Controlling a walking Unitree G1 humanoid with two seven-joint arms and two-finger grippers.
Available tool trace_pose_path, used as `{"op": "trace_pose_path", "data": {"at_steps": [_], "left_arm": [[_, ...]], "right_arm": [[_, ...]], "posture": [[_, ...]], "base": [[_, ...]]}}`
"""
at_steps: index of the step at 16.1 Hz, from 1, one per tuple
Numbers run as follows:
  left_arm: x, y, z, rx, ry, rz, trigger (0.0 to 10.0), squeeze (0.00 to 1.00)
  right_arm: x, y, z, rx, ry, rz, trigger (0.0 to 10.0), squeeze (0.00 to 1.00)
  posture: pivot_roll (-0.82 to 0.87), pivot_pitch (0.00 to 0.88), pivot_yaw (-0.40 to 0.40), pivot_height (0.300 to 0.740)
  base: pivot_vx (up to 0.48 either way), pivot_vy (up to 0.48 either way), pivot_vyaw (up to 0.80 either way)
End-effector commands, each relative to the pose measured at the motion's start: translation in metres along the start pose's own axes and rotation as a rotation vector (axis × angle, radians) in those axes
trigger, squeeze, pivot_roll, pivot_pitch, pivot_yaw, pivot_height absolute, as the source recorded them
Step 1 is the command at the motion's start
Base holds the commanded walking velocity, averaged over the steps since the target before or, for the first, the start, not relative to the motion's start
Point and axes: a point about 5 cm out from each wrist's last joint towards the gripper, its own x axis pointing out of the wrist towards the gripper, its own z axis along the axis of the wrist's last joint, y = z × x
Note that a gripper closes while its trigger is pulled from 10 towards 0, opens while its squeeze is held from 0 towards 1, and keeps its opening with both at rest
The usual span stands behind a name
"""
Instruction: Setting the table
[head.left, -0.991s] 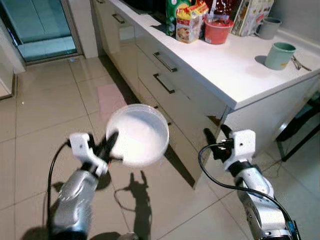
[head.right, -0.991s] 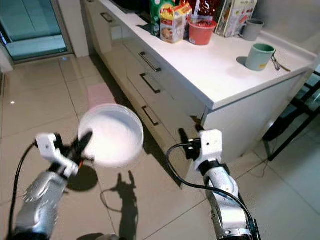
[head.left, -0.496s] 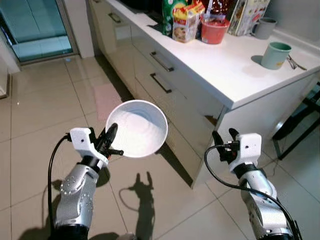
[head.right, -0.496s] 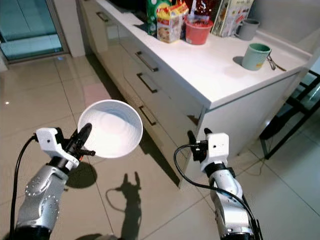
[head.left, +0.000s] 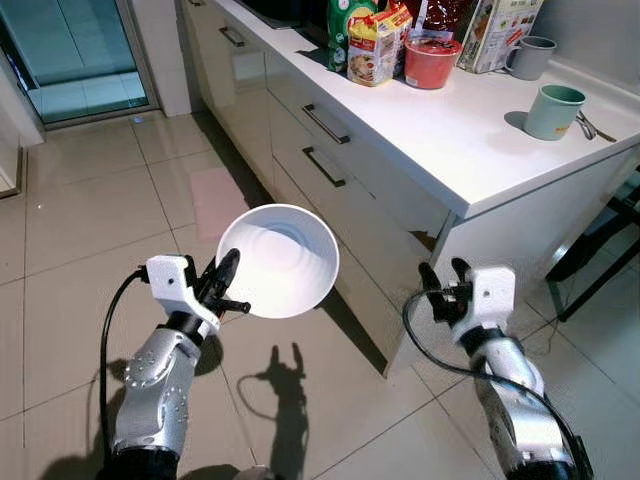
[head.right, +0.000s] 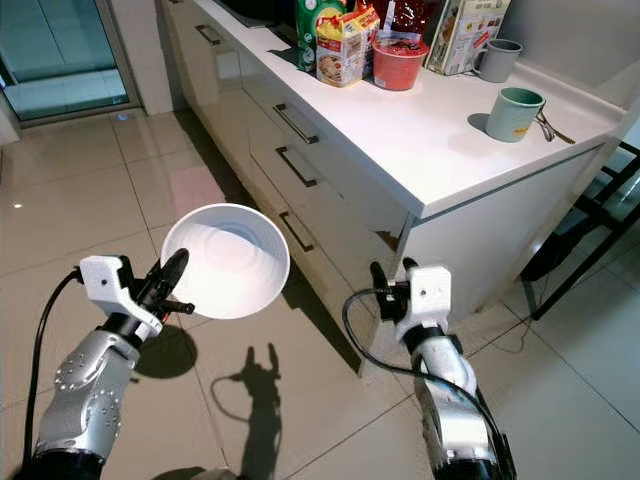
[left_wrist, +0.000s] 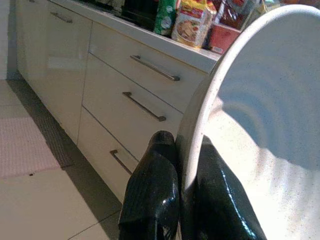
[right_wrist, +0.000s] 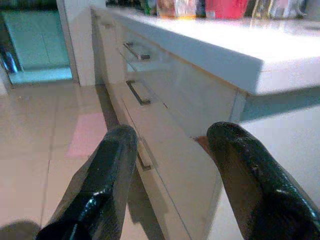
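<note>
The left gripper (head.left: 222, 282) pinches the rim of a white bowl (head.left: 280, 260), one black finger inside the rim and one outside, as the left wrist view shows closely. The bowl is carried in the air over the tiled floor (head.left: 90, 210), tilted so that its ribbed inside faces up and toward the camera, with its far edge near the drawer fronts (head.left: 330, 160) of the white table (head.left: 450, 140).

The right gripper (head.left: 441, 279) hangs free in front of the table's near corner with its two fingers spread apart and nothing between them; the right wrist view looks along them at the drawers and the table's edge.

On the table, well beyond both grippers, a red bowl (head.left: 432, 62) stands beside a yellow food packet (head.left: 377, 48) and a green packet (head.left: 348, 30); a box (head.left: 500, 30) leans behind them. Farther right are a grey mug (head.left: 528, 57) and a green cup (head.left: 553, 110), with metal cutlery (head.left: 596, 126) lying just beside the cup. The stretch of table between the red bowl and the near corner is bare.

A pink mat (head.left: 222, 200) lies on the floor along the drawers. A glass door (head.left: 70, 55) stands at the far left. A dark chair frame (head.left: 600, 260) sits just past the table's right end. The floor to the left of the drawers is open.
</note>
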Motion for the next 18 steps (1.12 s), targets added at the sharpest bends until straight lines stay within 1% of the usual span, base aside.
{"op": "trace_pose_path", "data": {"at_steps": [1,2,4,7,12,18], "left_arm": [[0.0118,-0.0065,0.0127,0.031,-0.032,-0.064,0.0,0.02],[0.0132,-0.0038,0.0152,0.048,-0.024,-0.075,0.0,0.02],[0.0151,-0.0027,0.0160,0.063,-0.022,-0.074,0.0,0.02],[0.0153,-0.0046,0.0124,0.059,-0.025,-0.064,0.0,0.02],[0.0170,-0.0088,0.0107,0.061,-0.019,-0.086,0.0,0.02],[0.0166,-0.0112,0.0082,0.066,-0.012,-0.091,0.0,0.02]], "right_arm": [[0.0059,0.0020,0.0030,-0.003,-0.021,-0.011,10.0,0.00],[0.0084,0.0047,0.0052,0.017,-0.033,-0.020,10.0,0.00],[0.0073,0.0093,0.0037,0.028,-0.030,-0.010,10.0,0.00],[0.0074,0.0087,-0.0004,0.013,-0.013,0.012,10.0,0.00],[0.0110,0.0096,0.0010,0.019,-0.019,0.002,10.0,0.00],[0.0112,0.0093,-0.0002,0.020,-0.011,0.007,10.0,0.00]], "posture": [[0.06,0.000,0.072,0.740],[0.05,0.000,0.086,0.740],[0.05,0.000,0.076,0.740],[0.06,0.000,0.048,0.740],[0.06,0.000,0.057,0.740],[0.06,0.000,0.052,0.740]], "base": [[0.000,0.000,0.00],[0.000,0.000,0.00],[0.000,0.000,0.00],[0.000,0.000,0.00],[0.000,0.000,0.00],[0.000,0.000,0.00]]}}
